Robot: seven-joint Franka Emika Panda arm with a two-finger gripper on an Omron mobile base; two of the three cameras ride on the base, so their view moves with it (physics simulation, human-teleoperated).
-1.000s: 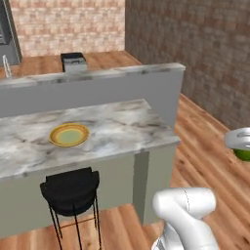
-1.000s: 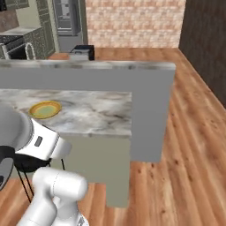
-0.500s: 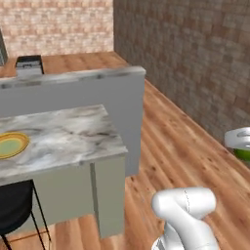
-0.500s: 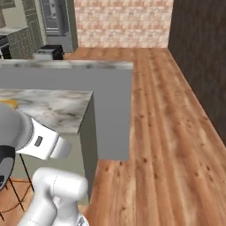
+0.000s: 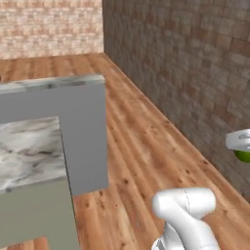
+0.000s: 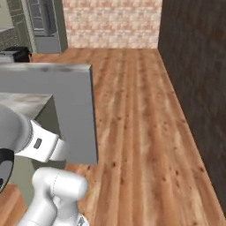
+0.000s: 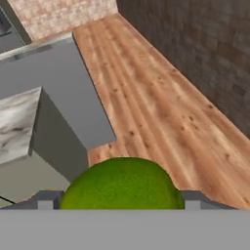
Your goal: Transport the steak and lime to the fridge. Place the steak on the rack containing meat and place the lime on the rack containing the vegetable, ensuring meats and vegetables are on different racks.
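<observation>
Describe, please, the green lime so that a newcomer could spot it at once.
Start from the dark brick wall above the wooden floor. Against it hangs the white arm's gripper, and the smooth round green lime sits between its jaws, the one green thing around.

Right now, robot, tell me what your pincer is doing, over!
Pincer closed on the lime, carried above the wood floor. Grey island counter stands off to one side. Path along the brick wall looks open.
</observation>
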